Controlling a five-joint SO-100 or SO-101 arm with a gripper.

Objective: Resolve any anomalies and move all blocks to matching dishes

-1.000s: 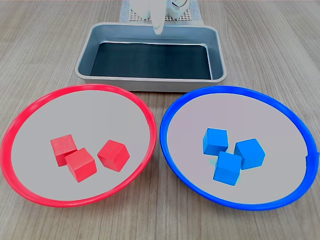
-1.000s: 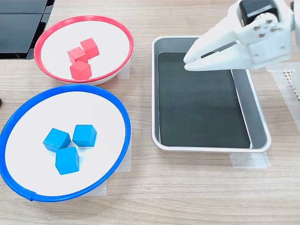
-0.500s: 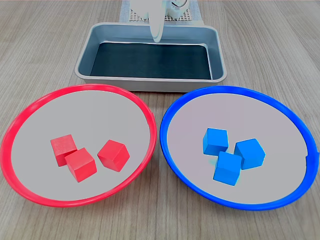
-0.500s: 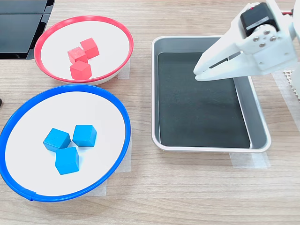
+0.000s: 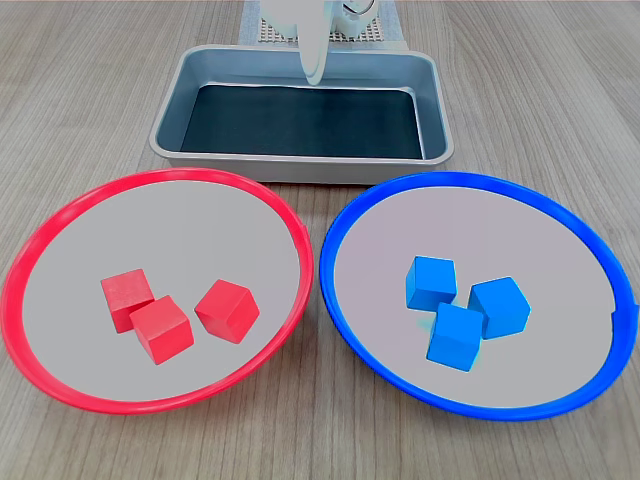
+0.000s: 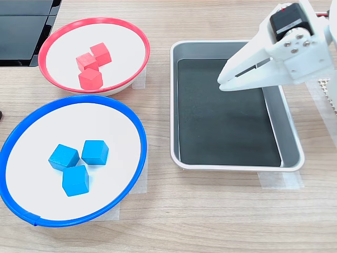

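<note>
Since the three red blocks sit in the red dish and the three blue blocks in the blue dish, near the table's front edge, the job looks done. The gripper, jaws nearly closed and empty, hangs over the tray; reaching again could knock blocks out.

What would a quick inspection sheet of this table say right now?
Surface: wooden table, bare between items.
Job's things: three red blocks in the red dish; three blue blocks in the blue dish.
Clutter: grey tray, holding nothing; clear tape at its corner.
Gripper: gripper over the tray, shut, holding nothing.
Cables: a bit of thin wire at the robot arm.
Surroundings: dark panel at the second exterior view's left.
</note>
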